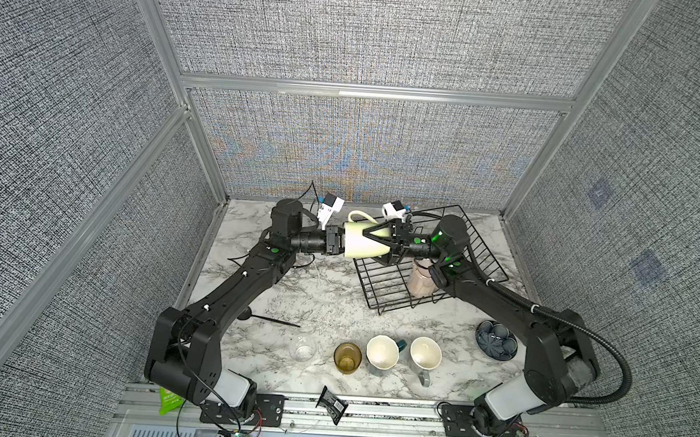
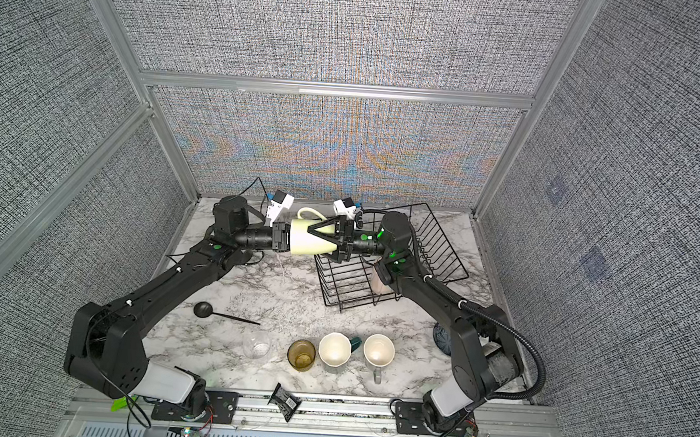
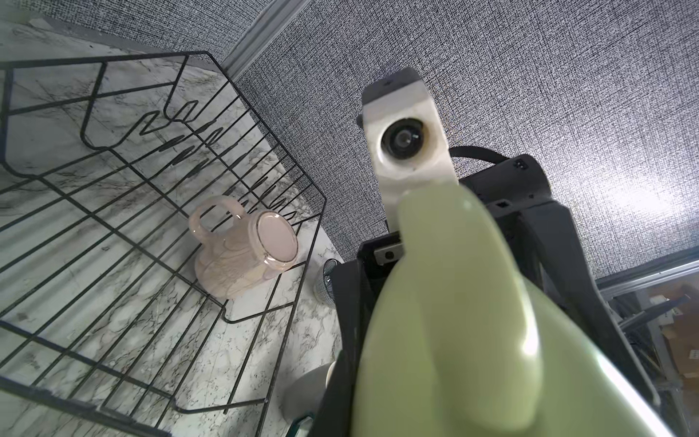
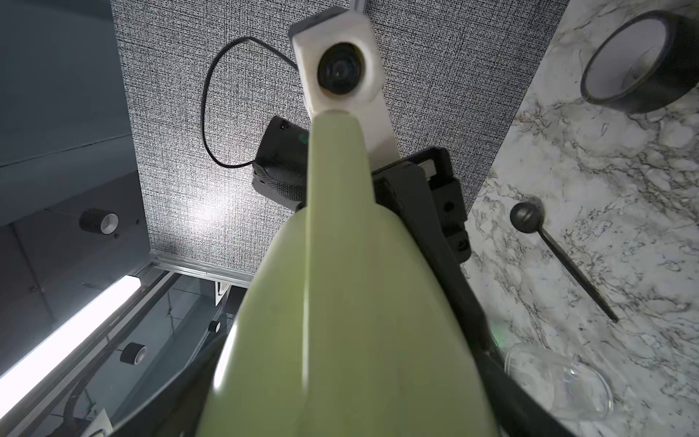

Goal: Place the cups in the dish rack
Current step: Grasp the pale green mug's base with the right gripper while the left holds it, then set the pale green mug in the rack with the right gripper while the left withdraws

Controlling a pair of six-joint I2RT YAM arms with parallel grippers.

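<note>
1. Overhead, in both top views, the green mug hangs on its side above the table near 12 o'clock, just by the 9 o'clock corner of the rack, handle toward 12.
2. At the mug's wider end, its 9 o'clock side, the left gripper is closed tight on it.
3. From 3 o'clock, the right gripper stands wide, one finger along the mug's top. Whether it pinches, I cannot tell.
4. A pink mug lies in the rack toward 6 o'clock. Along the table's 6 o'clock edge stand a clear glass, amber glass, teal-handled mug and grey-handled mug. A bowl sits at 4 o'clock.
5. Left wrist: the green mug fills the near view, with black fingers on either side. The pink mug lies on its side on the rack's wires, base showing.
6. Right wrist: the mug's handle runs down the middle. On the table are a spoon, tape roll and the clear glass.
</note>
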